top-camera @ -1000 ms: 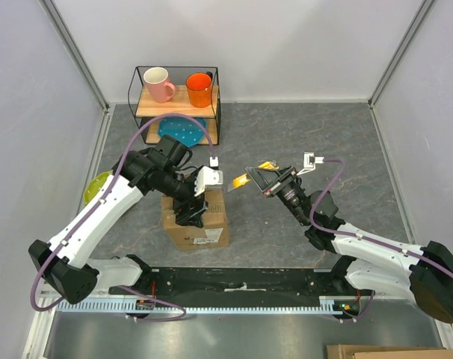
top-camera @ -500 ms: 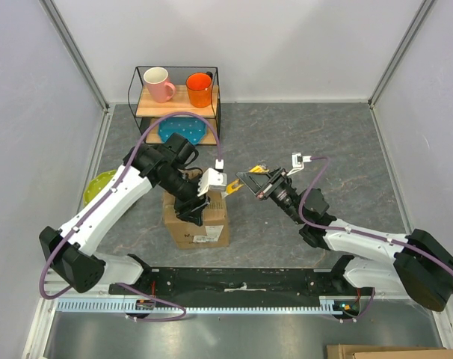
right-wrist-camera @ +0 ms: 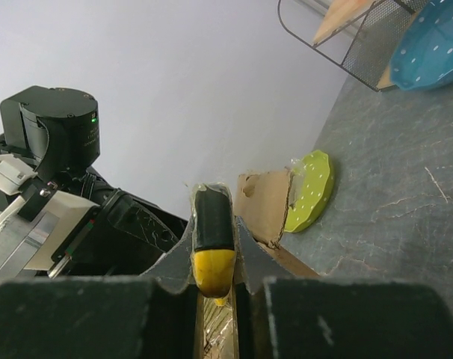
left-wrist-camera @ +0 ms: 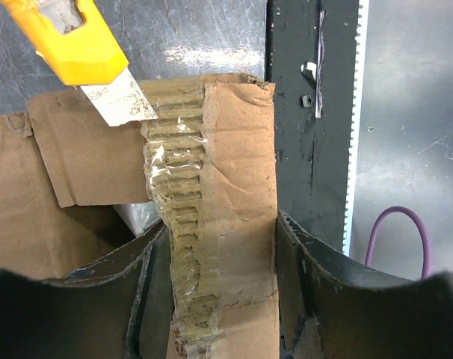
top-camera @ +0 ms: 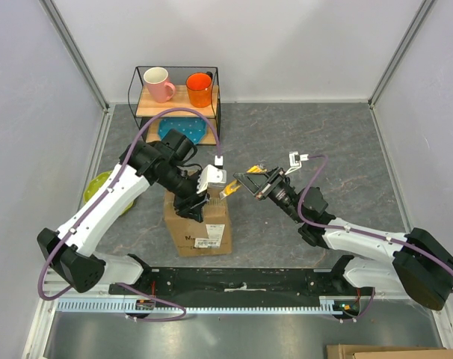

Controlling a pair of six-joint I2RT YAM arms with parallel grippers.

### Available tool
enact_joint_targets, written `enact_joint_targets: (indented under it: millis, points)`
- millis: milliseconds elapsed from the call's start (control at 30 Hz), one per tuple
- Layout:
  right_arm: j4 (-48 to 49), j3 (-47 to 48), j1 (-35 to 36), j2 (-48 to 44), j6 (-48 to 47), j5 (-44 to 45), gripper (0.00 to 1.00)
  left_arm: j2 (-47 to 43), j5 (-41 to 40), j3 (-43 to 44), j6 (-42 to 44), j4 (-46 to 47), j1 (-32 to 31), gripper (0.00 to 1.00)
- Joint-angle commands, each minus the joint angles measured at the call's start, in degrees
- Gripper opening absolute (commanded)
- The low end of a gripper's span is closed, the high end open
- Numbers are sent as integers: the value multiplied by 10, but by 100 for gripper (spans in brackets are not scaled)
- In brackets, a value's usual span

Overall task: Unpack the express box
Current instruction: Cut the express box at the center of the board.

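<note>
2 arms meet over the box [top-camera: 204,228], which sits on the table [top-camera: 309,134] just ahead of the left arm's base. The left gripper [top-camera: 199,201] is clenched on a torn flap [left-wrist-camera: 234,172] with ragged tape along its edge. The right gripper [top-camera: 246,182] grasps a yellow knife [left-wrist-camera: 73,45], its blade [left-wrist-camera: 122,101] touching that taped edge. A rack [top-camera: 178,105] behind holds a pink mug [top-camera: 159,84] and an orange mug [top-camera: 199,89].

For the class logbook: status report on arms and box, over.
Left gripper jaws clamping express box flap. Right gripper jaws shut on yellow utility knife, blade at flap's taped edge. No obstruction seen.
</note>
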Motion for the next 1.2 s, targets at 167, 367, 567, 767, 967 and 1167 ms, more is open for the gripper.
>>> enact_joint_targets:
  millis: [167,367,567,767,967,1167]
  points:
    - [-20,34,-1,-9,-4,-2,0,-85,-72,-44,-13,53,-44,17]
    - [-30,56,-2,-5,-3,-7,0,-125,-175,-101,-18,97,-101,11]
    - [-24,57,2,8,9,-32,0,-130,-214,-117,-22,122,-106,6]
    - [-80,49,16,-7,-17,-28,0,-131,-212,-118,-25,129,-108,2]
    - [-83,50,16,-5,-40,-18,0,-138,-198,-115,-33,121,-109,2]
    - [-97,52,17,-7,-48,-21,0,-143,-197,-123,-32,121,-109,2]
